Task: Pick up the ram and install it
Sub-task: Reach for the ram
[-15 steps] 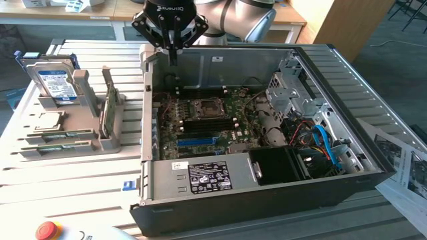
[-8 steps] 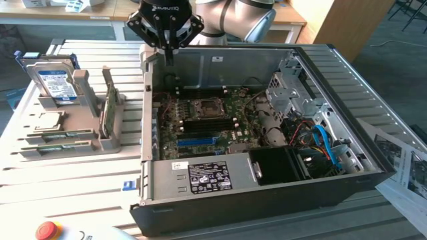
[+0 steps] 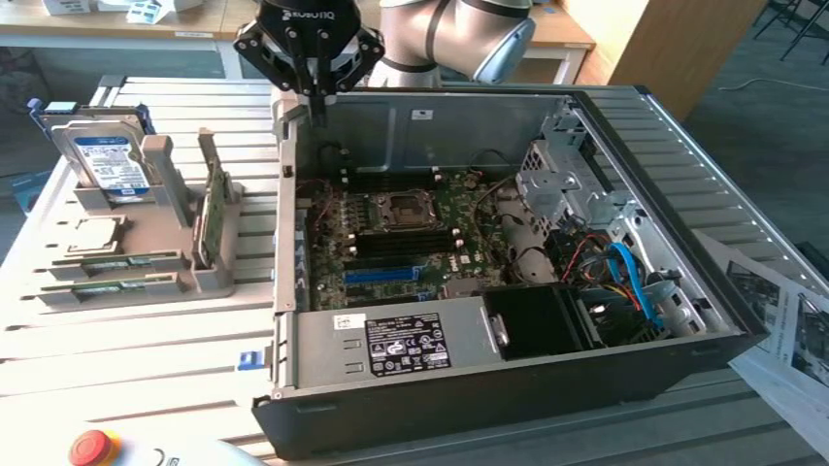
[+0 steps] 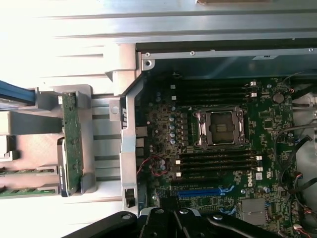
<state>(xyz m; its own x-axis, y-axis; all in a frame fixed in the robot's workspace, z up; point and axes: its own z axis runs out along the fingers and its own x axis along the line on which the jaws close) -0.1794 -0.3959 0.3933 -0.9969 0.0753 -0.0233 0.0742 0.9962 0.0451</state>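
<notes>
Exterior view, upper left of centre: one gripper (image 3: 315,95), fingers closed together, nothing between them, above the far left corner region of one open computer case (image 3: 291,243). At that view's left: one grey holder (image 3: 214,277) on the slatted table (image 3: 143,388), bearing two green RAM sticks (image 3: 116,262), lying parallel in slots, and one labelled hard drive (image 3: 112,163). Wrist view: one motherboard (image 4: 267,114) with processor socket (image 4: 220,127) and black memory slots (image 4: 218,163); fingers shut, empty; RAM sticks in the holder.Exterior view, upper left of centre: one gripper (image 3: 315,95), fingers closed together, nothing between them, above the far left corner of one open computer case (image 3: 291,243). At that view's left: one grey holder (image 3: 214,277) on the slatted table (image 3: 143,388), bearing two green RAM sticks (image 3: 116,262), lying parallel in slots, and one labelled hard drive (image 3: 112,163). Wrist view: one motherboard (image 4: 267,114) with processor socket (image 4: 220,127) and black memory slots (image 4: 218,163); fingers shut, empty; the RAM sticks sat in the holder.
</notes>
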